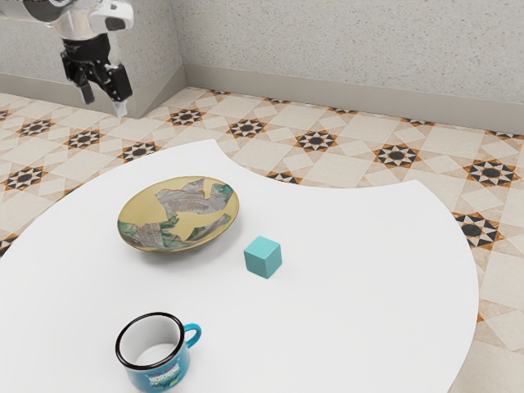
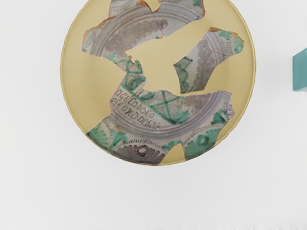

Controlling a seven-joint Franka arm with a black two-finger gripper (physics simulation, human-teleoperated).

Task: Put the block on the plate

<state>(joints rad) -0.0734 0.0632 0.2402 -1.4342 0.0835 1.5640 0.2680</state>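
Exterior view, with twelve at its upper edge: you have the black two-finger gripper (image 1: pixel 104 100) near eleven o'clock from the plate, raised, its jaws released and standing apart, with nothing gripped. Above the jaws, the white arm (image 1: pixel 82 23) comes in from ten o'clock.

Outward from there, you see the round, golden-yellow plate with grey, purple and green pottery patterning (image 1: pixel 195 221) lying face up on the white, smooth-topped table (image 1: pixel 352 270). Your small, teal, cube-shaped block (image 1: pixel 263 257) sits directly on the table, at four o'clock from the plate and apart from it. Around six o'clock from the plate you find the blue enamel mug with a black rim and white inside (image 1: pixel 159 372), upright, its handle toward three o'clock.

Past the table's scooped edge lies the cream tiled floor with dark and orange stars (image 1: pixel 315 141), and beyond it the speckled grey wall (image 1: pixel 344 41).

In the wrist view, you look down on the plate's lettered pattern; the block is beside the plate with bare tabletop between them, partly cut off.
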